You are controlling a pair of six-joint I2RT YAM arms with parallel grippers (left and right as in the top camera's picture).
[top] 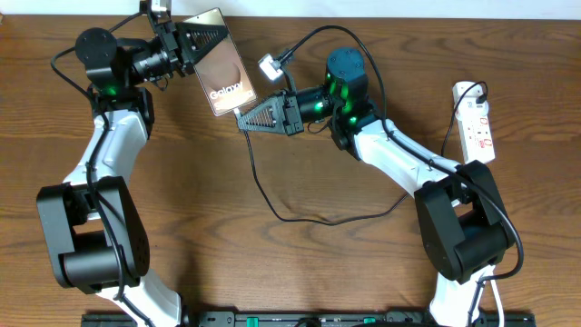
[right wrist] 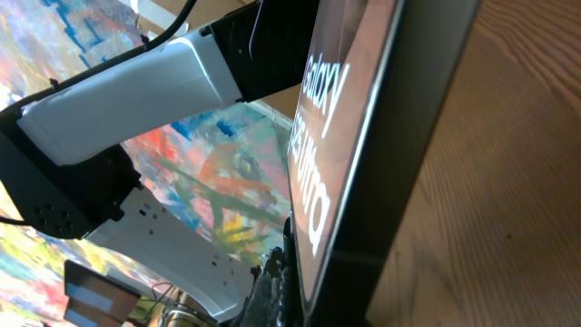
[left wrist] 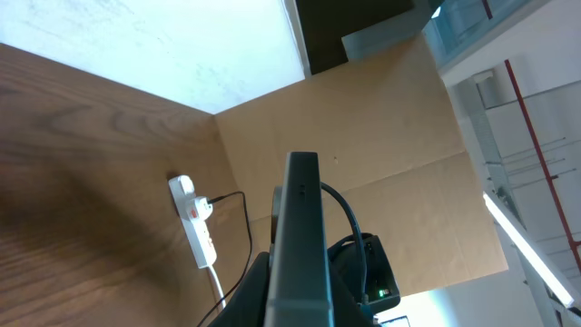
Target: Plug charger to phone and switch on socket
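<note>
While the phone [top: 223, 77] is clamped in the left claw [top: 209, 36], its long axis is aimed at the right claw [top: 243, 118], pinching the charger [top: 257, 182].

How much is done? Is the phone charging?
Done: thin black charger cable looks plugged into the white power strip. In hand: left pincer holds the bronze Galaxy phone, right pincer holds the connector at its edge. Left: pushing it in, switching the strip on.

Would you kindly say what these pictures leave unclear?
Connector tip of the thin black charger cable: overhead, hidden by the right claw at the glossy bronze phone.
Red switches on the white power strip: too small, overhead and left wrist.
Phone's port: right wrist, cut off below.
</note>
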